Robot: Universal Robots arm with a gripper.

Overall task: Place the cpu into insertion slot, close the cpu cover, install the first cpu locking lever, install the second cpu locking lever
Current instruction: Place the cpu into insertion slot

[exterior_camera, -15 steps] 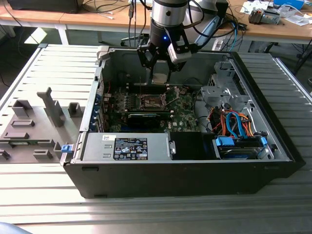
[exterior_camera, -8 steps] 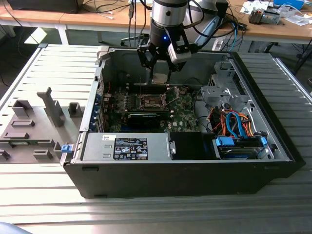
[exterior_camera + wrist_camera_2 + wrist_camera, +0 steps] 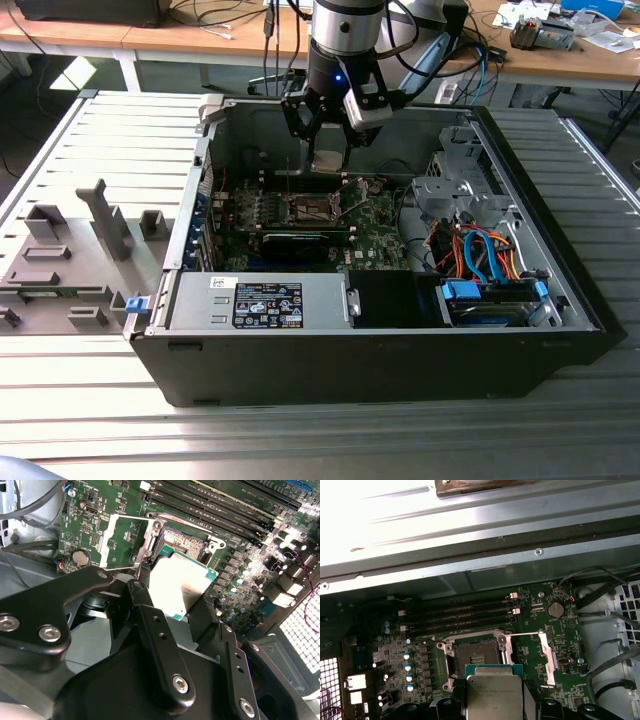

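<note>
The black gripper [image 3: 171,600] clamps the flat silvery-grey square cpu [image 3: 182,580], hovering near the golden-brown square insertion slot [image 3: 476,655], at its twelve o'clock in the exterior view; the grey metal cpu cover [image 3: 550,657] lies open.

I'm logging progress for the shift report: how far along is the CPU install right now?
Done: nothing is seated; the insertion slot lies empty, contacts exposed. In hand: the gripper holds the cpu clear of the slot. Left: seating it, closing the cpu cover, which stands swung open beside the slot, and both locking levers.
</note>
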